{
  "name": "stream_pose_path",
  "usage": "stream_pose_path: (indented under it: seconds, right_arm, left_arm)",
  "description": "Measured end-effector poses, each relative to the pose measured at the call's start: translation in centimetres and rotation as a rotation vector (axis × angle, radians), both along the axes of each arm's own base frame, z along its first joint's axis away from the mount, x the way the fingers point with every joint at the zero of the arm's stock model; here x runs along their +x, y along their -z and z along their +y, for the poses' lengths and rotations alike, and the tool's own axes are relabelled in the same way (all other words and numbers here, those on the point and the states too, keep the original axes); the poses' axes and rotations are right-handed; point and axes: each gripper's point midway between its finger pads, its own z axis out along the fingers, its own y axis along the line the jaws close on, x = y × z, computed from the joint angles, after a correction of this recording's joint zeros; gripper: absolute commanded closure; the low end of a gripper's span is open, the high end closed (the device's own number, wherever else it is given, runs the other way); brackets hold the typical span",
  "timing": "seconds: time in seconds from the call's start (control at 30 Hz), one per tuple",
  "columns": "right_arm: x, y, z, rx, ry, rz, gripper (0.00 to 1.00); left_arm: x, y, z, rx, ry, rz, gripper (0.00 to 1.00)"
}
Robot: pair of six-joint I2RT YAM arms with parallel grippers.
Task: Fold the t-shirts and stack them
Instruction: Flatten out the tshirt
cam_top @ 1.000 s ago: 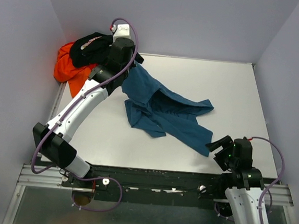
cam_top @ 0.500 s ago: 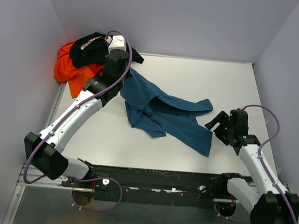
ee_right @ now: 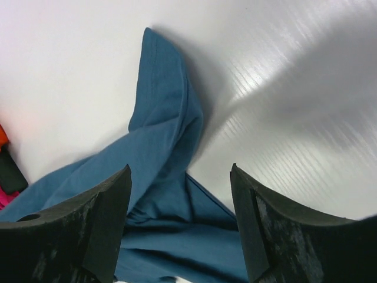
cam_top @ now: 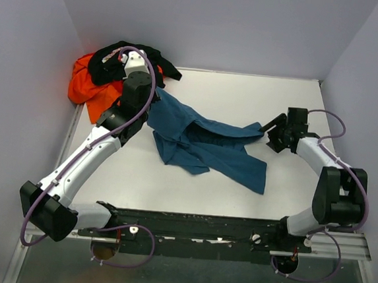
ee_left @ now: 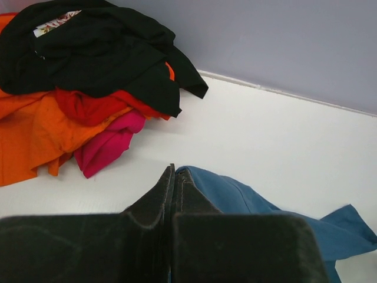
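The left gripper (ee_left: 172, 177) has its two fingers pressed flat together. An edge of the teal-blue t-shirt (ee_left: 235, 197) comes out right at their tips, so it is pinched on that cloth. From the tips the shirt trails away to the gripper's right across the white table (ee_left: 265, 135). In the top view this gripper (cam_top: 154, 99) holds the far left end of the teal-blue t-shirt (cam_top: 202, 143), which lies crumpled and unfolded, stretching from there towards the other arm.

Ahead of the left gripper and off to its left sits a loose heap against the wall. The black t-shirt (ee_left: 88, 53) lies on top with a small print showing. The orange t-shirt (ee_left: 29, 135) is under it, and the magenta-pink t-shirt (ee_left: 106, 147) pokes out at the side nearest the fingers, apart from them.

The right gripper (ee_right: 179, 171) has its fingers wide apart. A pointed corner of the teal-blue t-shirt (ee_right: 165, 118) lies between them and runs on ahead of the tips. Whether the pads touch the cloth cannot be told. From above, the right gripper (cam_top: 274, 134) sits at the shirt's right-hand tip.
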Motion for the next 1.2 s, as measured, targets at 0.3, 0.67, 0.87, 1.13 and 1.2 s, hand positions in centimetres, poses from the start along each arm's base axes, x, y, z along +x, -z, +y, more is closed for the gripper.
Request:
stream_pose_path:
  seconds: [0.3,0.67,0.87,1.13,1.2]
  right_arm:
    - [3.5,1.9,1.3,0.094,0.015,0.046,0.69]
    - [5.7,1.5,1.3,0.110,0.035,0.045,0.99]
    - [10.2,-6.8,0.8,0.072,0.005,-0.106,0.99]
    - [13.5,-25.2,-1.0,-0.026,-0.023,-0.470,0.99]
    - [12.0,-28.9,-1.6,-0.062,-0.022,-0.546,0.99]
  left_arm:
    - [0.2,-0.2,0.0,-0.007,-0.003,-0.011,1.00]
    - [1.5,0.0,-0.3,-0.003,-0.012,-0.003,1.00]
    - [4.8,-4.9,0.4,0.003,-0.053,-0.034,1.00]
    - [5.2,-17.8,1.9,-0.040,-0.082,-0.226,1.00]
    - [3.9,-20.2,2.7,-0.054,-0.086,-0.271,1.00]
